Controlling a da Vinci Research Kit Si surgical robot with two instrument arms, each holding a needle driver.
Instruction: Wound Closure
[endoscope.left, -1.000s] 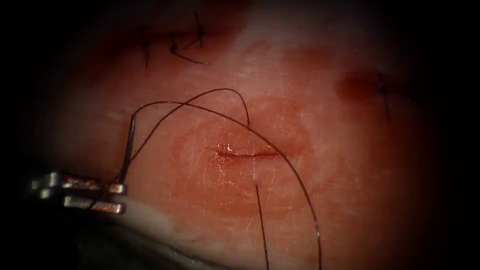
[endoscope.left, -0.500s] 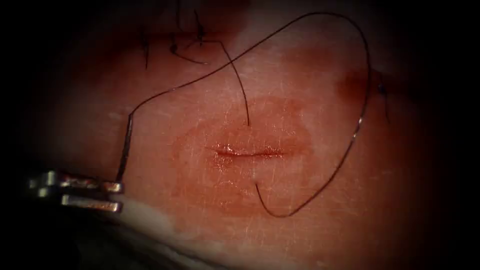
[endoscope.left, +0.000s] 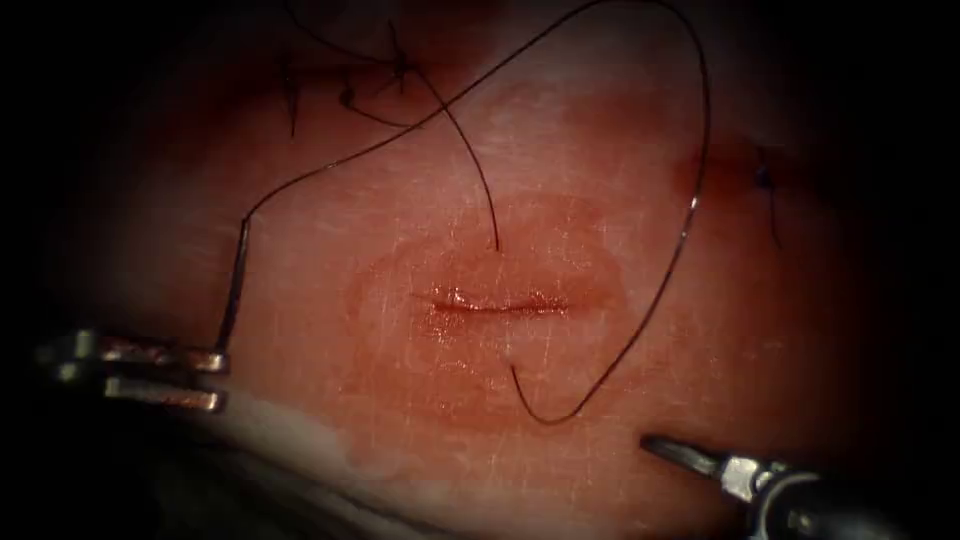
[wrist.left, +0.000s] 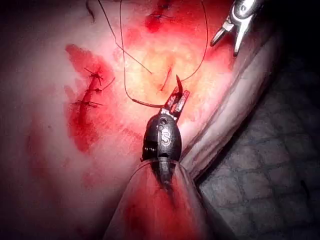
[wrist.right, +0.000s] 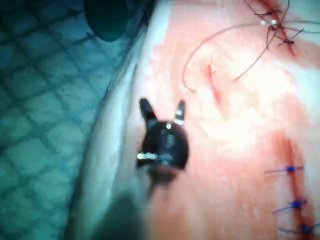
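The short cut (endoscope.left: 495, 305) lies in the middle of the tissue (endoscope.left: 560, 150), ringed by red fluid. To its left, my left tool (endoscope.left: 218, 380) is shut on the curved needle (endoscope.left: 232, 290) near one end; the needle stands free above the tissue. Thread (endoscope.left: 700, 150) runs from the needle's upper end in a wide loop over the right side and enters the tissue just below the cut. A second strand (endoscope.left: 480, 180) rises from just above the cut. My right tool (endoscope.left: 665, 450) sits low on the right, open (wrist.right: 162, 109) and holding nothing. The left wrist view shows needle (wrist.left: 145, 104) and left tool (wrist.left: 179, 100).
Older dark stitches (endoscope.left: 350, 95) with cut thread ends lie at the far edge, and another stitch (endoscope.left: 765, 180) at the right. The tissue's pale front edge (endoscope.left: 330, 450) runs behind the left tool. Blue stitches (wrist.right: 292, 187) close another cut. A grey quilted mat (wrist.left: 270, 165) lies beyond the tissue's edge.
The thread loop has swung from the near right side up and over to the far right. My right tool has come in from the lower right. The left tool and needle drifted slightly left.
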